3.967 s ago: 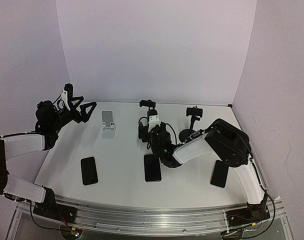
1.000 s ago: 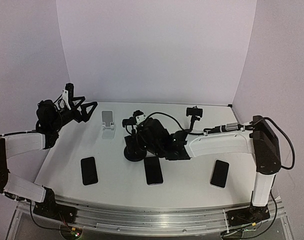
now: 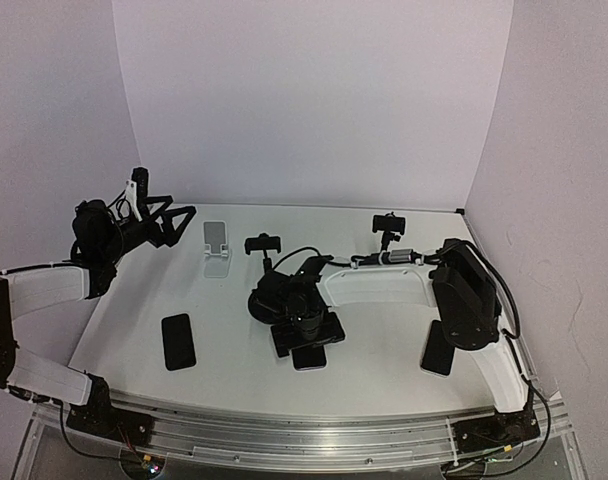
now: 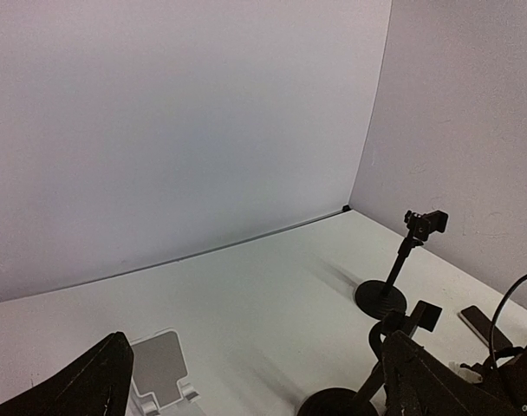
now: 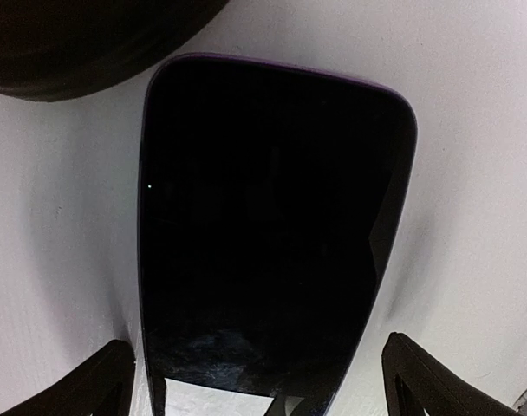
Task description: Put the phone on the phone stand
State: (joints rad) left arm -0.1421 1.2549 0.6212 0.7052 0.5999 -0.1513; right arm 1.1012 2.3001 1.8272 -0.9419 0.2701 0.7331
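Observation:
A black phone [image 3: 311, 355] lies flat on the white table at front centre. My right gripper [image 3: 306, 332] points down right over it, open. In the right wrist view the phone [image 5: 272, 217] fills the frame, and the two fingertips [image 5: 112, 381] stand on either side of its near end without touching it. A black clamp stand [image 3: 265, 247] with a round base [image 5: 81, 39] stands just behind the phone. A white phone stand [image 3: 217, 248] sits at the back left. My left gripper [image 3: 167, 214] is raised at the left, open and empty.
A second black phone [image 3: 178, 341] lies at the front left and a third [image 3: 439, 348] at the front right. Another black clamp stand [image 3: 388, 226] stands at the back right. The left wrist view shows the white stand [image 4: 159, 368] and both clamp stands [image 4: 404, 264].
My right gripper has left the black clamp stand, which now stands further left than before, and has moved forward and down over the middle phone. The left arm has not moved.

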